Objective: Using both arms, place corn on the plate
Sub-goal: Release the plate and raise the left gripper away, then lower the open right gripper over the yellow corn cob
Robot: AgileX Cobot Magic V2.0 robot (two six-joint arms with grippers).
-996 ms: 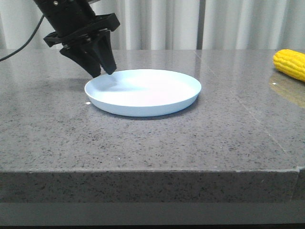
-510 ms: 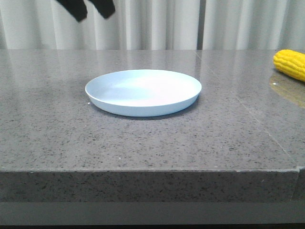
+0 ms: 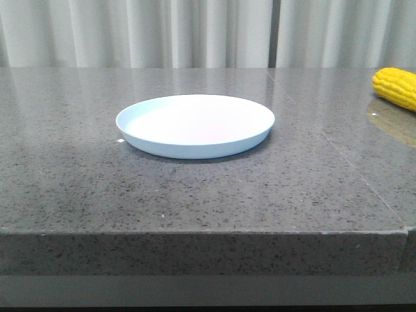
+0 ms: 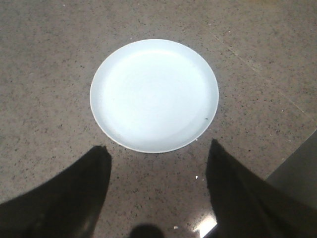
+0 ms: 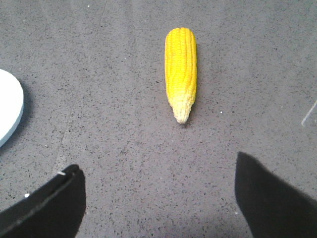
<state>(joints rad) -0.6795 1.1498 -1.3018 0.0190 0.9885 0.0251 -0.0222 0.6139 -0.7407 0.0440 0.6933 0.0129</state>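
Observation:
The pale blue plate [image 3: 195,125] lies empty in the middle of the grey stone table. It also shows in the left wrist view [image 4: 154,95], and its rim shows at the edge of the right wrist view [image 5: 9,113]. The yellow corn [image 3: 395,86] lies on the table at the far right, cut off by the frame edge. In the right wrist view the corn [image 5: 181,69] lies whole, its pale tip toward the fingers. My left gripper [image 4: 157,161] is open and empty, high above the table beside the plate. My right gripper [image 5: 158,176] is open and empty, clear of the corn. Neither gripper shows in the front view.
The table's front edge [image 3: 195,234] runs across the front view. A seam [image 3: 354,166] crosses the stone between plate and corn. White curtains [image 3: 195,32] hang behind the table.
My left gripper has risen from the plate's far left rim, up and out of the front view. The plate and corn have not moved.

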